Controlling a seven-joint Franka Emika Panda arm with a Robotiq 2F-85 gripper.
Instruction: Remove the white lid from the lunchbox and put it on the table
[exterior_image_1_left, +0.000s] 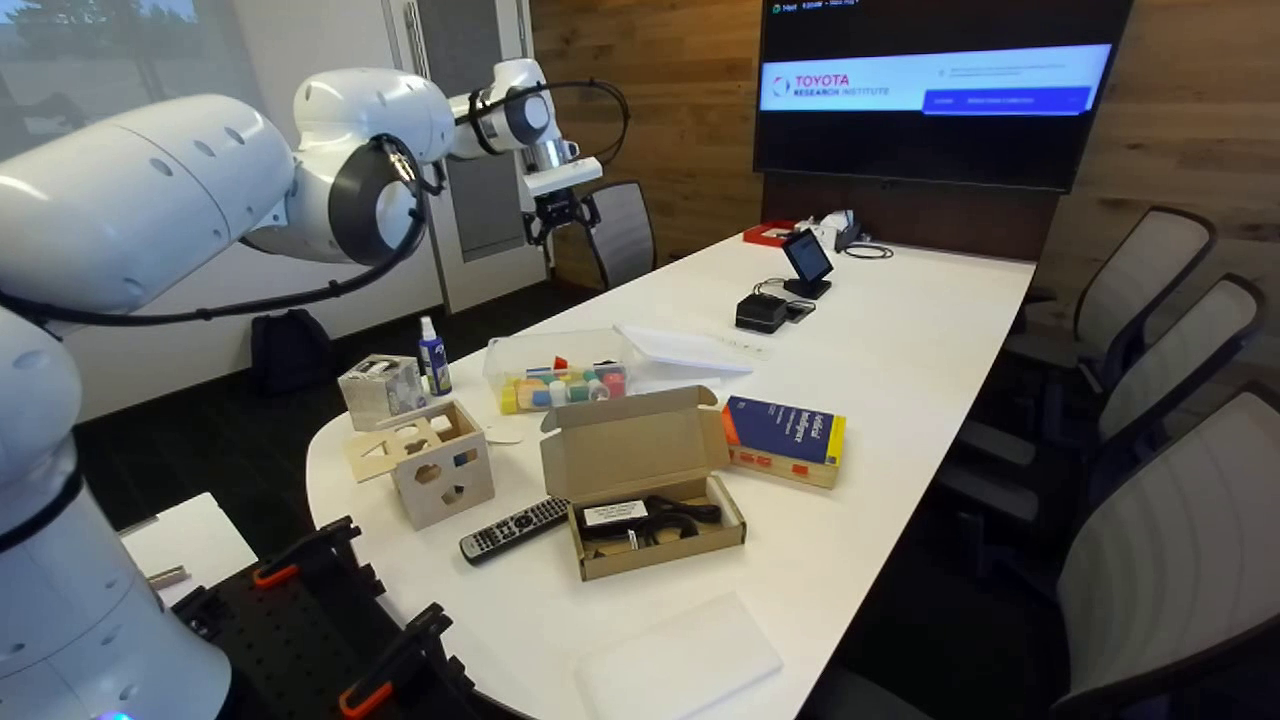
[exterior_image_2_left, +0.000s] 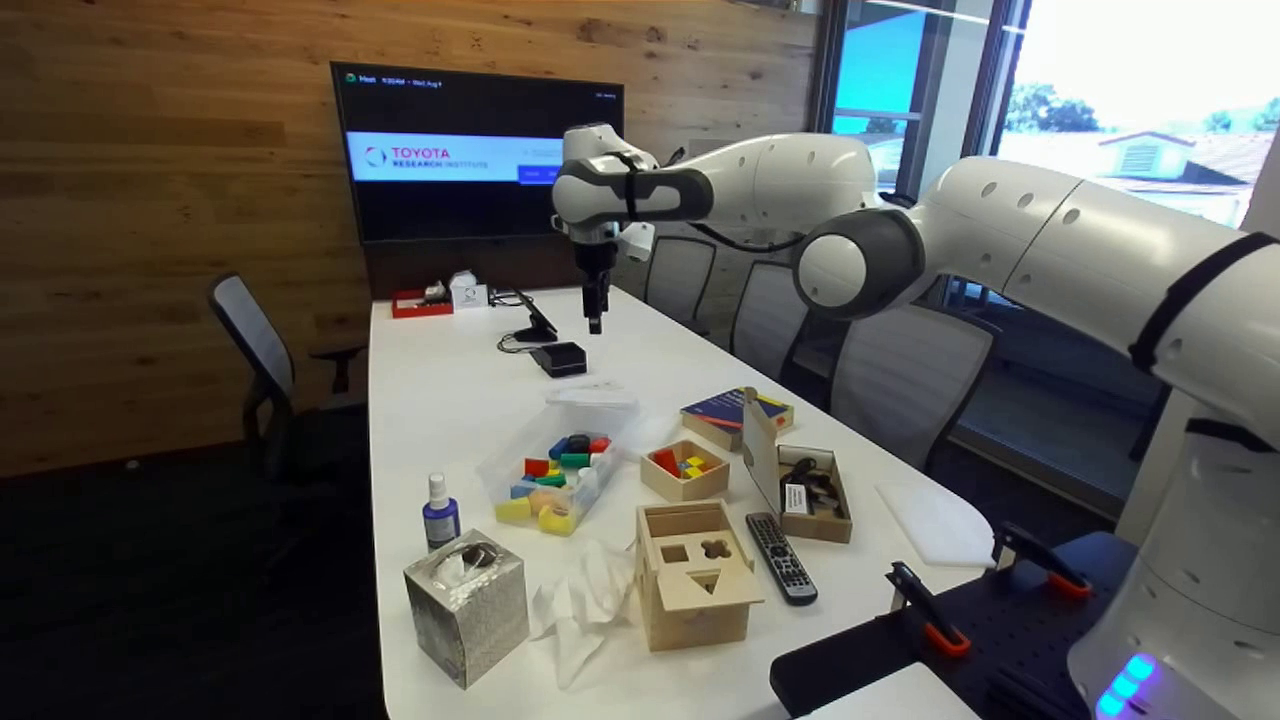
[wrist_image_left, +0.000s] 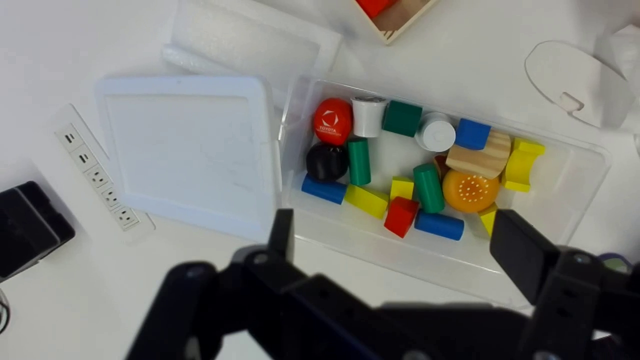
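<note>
Wrist view: pincer (wrist_image_left: 394, 229) agape, clear of lunchbox (wrist_image_left: 565, 180); white lid (wrist_image_left: 192, 157) along its short edge

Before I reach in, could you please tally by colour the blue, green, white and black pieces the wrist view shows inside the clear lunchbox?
Blue pieces: 3
Green pieces: 3
White pieces: 2
Black piece: 1
Total of these in the lunchbox: 9
</note>
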